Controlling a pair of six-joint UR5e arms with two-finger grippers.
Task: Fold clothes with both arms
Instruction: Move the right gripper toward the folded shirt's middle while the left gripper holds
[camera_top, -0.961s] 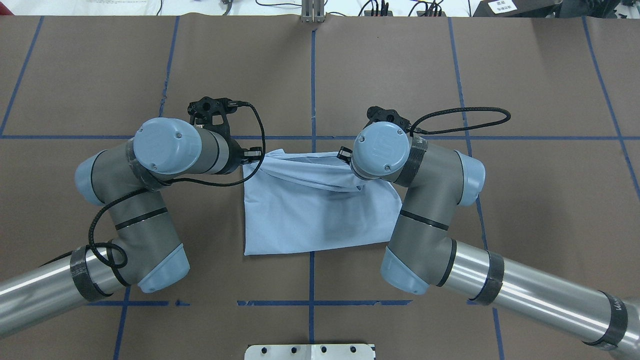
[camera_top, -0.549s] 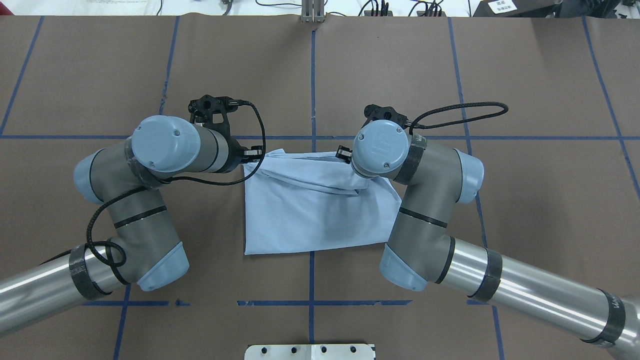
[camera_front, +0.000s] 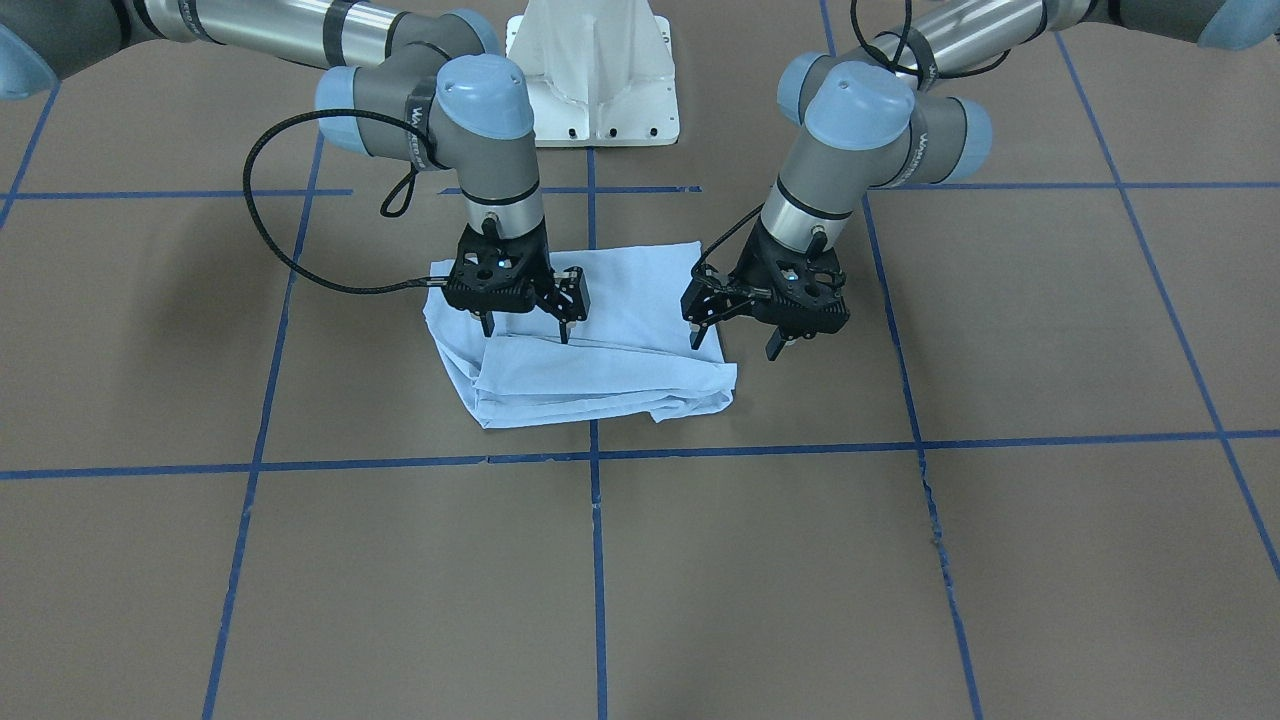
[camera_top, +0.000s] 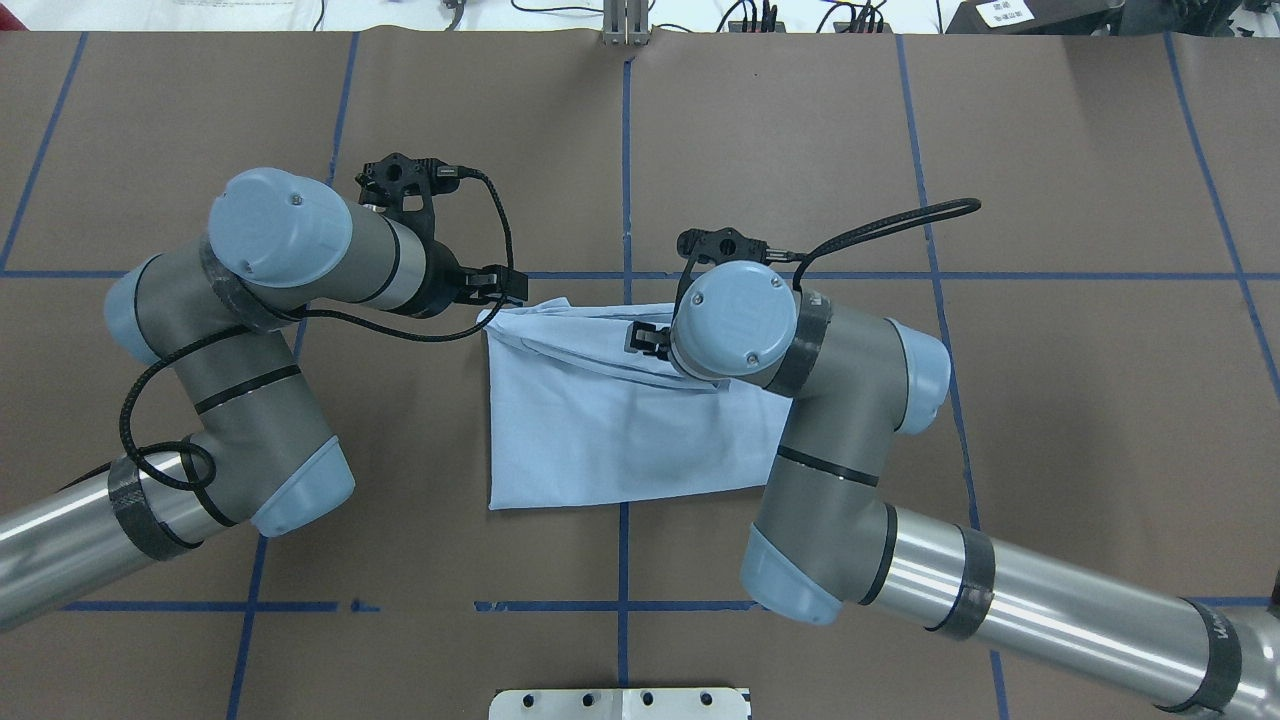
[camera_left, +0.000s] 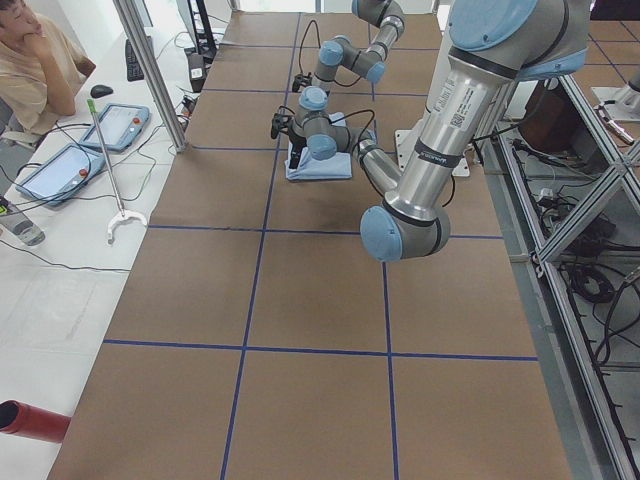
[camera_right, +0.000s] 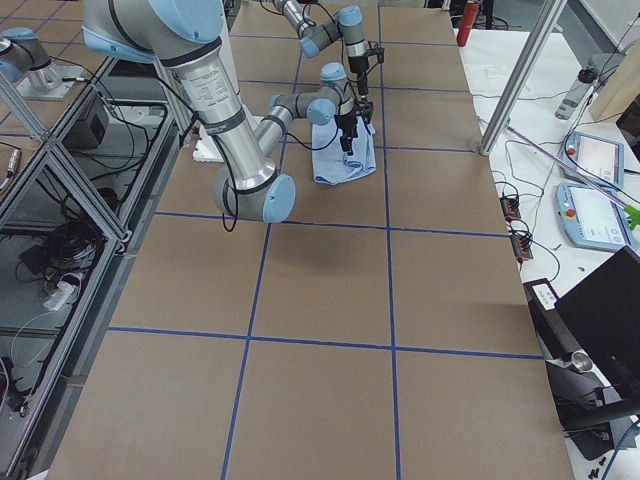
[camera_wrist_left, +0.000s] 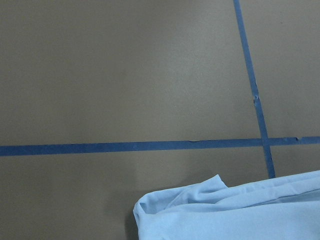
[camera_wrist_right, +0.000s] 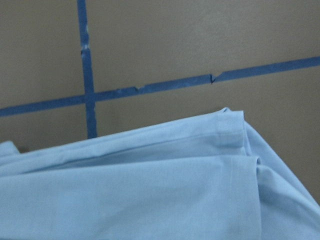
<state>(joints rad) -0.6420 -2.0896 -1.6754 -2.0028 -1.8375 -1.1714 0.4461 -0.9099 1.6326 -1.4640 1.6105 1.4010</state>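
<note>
T-shirt (camera_front: 610, 365) lies part-folded on the table (camera_front: 950, 560). Right gripper (camera_front: 525, 322) hangs over it, jaws wide, empty. Left gripper (camera_front: 736, 340) is at its side edge, wide, empty; cloth contact unclear. For the next fold, pinch both corners level, through all layers.

overhead: right arm (camera_top: 735, 320) covers T-shirt (camera_top: 600, 430) far corner | wrist views: T-shirt cut by bottom edge | side views: its folds too small to tell

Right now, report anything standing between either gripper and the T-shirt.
Nothing visible does. The right gripper hangs open directly above the folded light blue T-shirt, and the left gripper hangs open over its edge. No object lies between them.
</note>
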